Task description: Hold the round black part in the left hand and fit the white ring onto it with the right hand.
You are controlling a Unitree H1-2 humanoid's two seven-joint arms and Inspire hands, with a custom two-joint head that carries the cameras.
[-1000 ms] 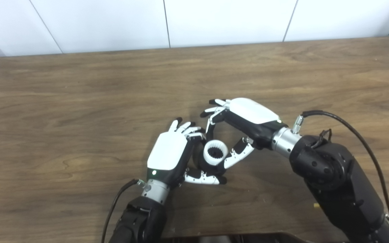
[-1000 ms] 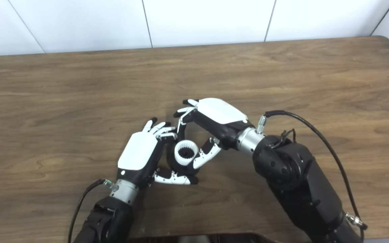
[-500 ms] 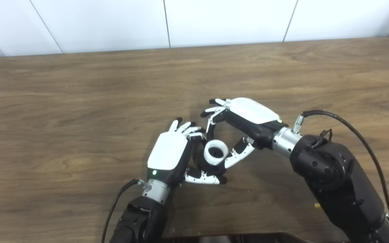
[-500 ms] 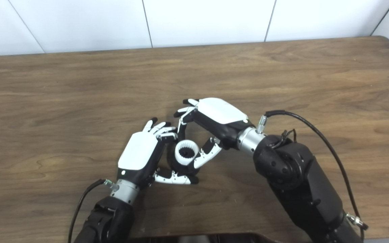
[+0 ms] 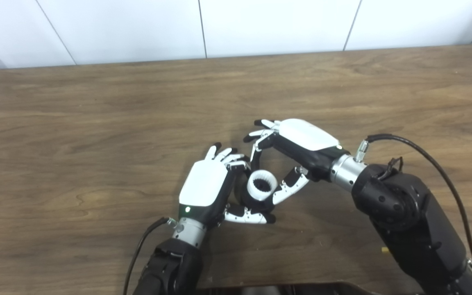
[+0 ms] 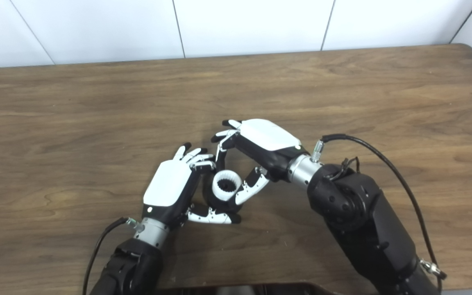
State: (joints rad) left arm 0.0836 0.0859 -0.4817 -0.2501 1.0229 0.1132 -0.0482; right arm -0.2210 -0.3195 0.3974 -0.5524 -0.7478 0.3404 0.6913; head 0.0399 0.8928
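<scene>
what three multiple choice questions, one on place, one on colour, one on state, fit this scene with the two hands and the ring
1. Where is the white ring?
A. on top of the round black part, between the two hands
B. alone at the table's far edge
C. under the right forearm

2. What colour is the table?
A. white
B. brown wood grain
C. green

3. What is the left robot hand doing?
A. lying flat and open, away from the parts
B. raised above the wall panels
C. wrapped around the round black part

Answers:
1 A, the ring sits on the black part with the right robot hand touching its sides.
2 B, wood grain shows all over the surface.
3 C, its fingers and thumb curl around the black part under the ring.
</scene>
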